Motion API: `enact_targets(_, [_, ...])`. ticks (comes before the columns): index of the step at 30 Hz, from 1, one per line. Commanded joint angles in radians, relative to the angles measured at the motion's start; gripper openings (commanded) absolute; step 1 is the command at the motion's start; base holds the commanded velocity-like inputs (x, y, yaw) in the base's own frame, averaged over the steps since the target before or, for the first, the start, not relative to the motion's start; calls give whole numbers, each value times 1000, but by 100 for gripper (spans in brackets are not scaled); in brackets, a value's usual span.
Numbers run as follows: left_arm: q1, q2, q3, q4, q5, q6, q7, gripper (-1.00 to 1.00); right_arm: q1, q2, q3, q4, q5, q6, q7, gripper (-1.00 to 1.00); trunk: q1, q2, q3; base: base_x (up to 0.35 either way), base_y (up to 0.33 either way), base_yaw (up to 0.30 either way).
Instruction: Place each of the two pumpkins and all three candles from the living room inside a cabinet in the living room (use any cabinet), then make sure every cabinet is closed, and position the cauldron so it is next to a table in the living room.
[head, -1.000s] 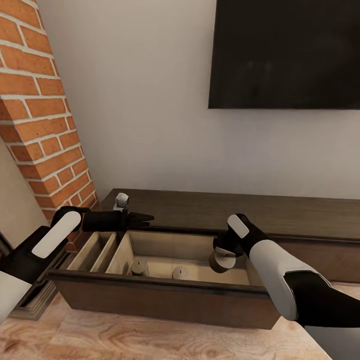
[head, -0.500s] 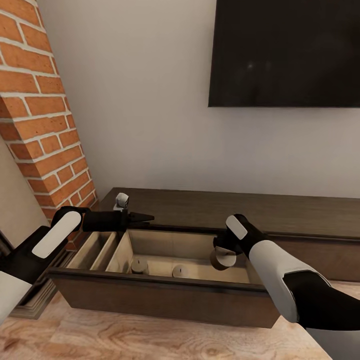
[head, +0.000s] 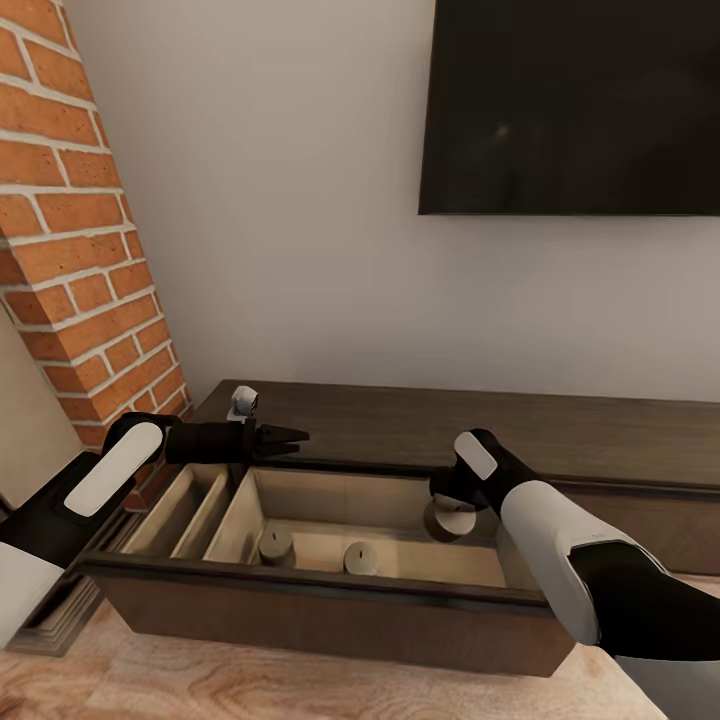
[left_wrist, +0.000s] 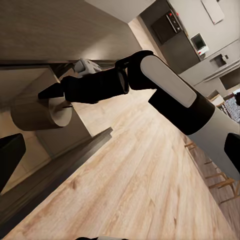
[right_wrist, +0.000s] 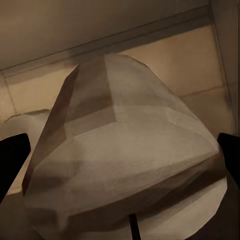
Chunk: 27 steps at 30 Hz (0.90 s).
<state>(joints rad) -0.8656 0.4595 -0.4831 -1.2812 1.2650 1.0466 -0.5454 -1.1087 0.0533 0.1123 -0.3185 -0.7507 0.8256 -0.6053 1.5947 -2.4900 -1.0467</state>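
At lower centre of the head view, the cabinet drawer stands open with two candles inside. The right claw grips a third candle over its right end. The left claw, fingers wide open and empty, hovers above the drawer's back edge.

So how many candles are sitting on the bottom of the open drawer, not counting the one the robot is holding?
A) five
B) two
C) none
B: two candles, one and another, stand on the pale floor of the open drawer, while the right gripper holds a third candle above it.
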Motion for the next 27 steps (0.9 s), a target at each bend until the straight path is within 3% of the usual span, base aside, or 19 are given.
enact_targets(1, [-1,1,-2,0,-4,1,-7,100,0,-2,7,-1,-10,3,-8,-100,0,0,-1,114,-37,0])
enact_targets(13, [-1,3,-2,-21,-4,1,-7,100,0,-18,7,4,-10,3,-8,-100,0,0,-1,23,-7,0])
enact_targets(27, [-1,3,-2,-43,-4,1,-7,100,0,-19,9,7,-10,3,-8,-100,11,-13,-54,0,0,0])
